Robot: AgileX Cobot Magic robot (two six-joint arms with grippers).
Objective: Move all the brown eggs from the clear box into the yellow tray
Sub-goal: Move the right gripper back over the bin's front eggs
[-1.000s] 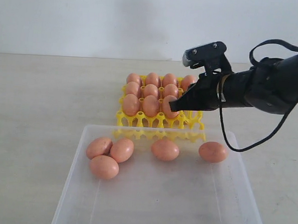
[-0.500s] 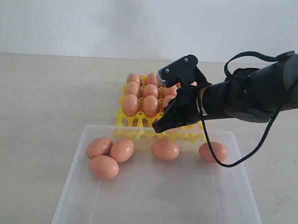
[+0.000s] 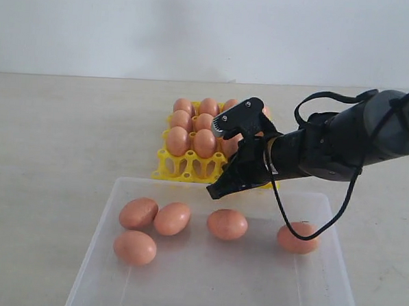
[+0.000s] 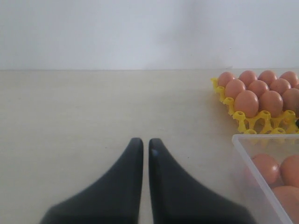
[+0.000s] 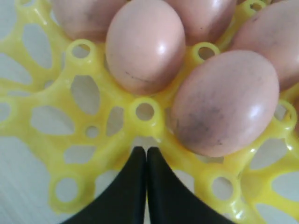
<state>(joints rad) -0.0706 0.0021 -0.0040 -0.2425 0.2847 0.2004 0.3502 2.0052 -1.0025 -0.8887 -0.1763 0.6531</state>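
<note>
Down and to the left from the tray's point(image 3: 183, 171) right side, the right hand point(image 3: 213, 192) now hangs with its fingers pressed together and nothing between them, tips over the tray's empty front cups, just beside the far wall of the box point(image 3: 211, 283). Five eggs point(image 3: 227, 223) lie in the box's far half: one nearest the hand, just below its tips; three bunched at the left, two of them touching; one near the right wall. More eggs fill the tray's rows behind. The box's near half is bare, with open room between the middle egg and the right one. The left hand point(image 4: 145, 142), closed and empty, is raised over bare worktop point(image 4: 93, 107), well apart to the left of tray and box
</note>
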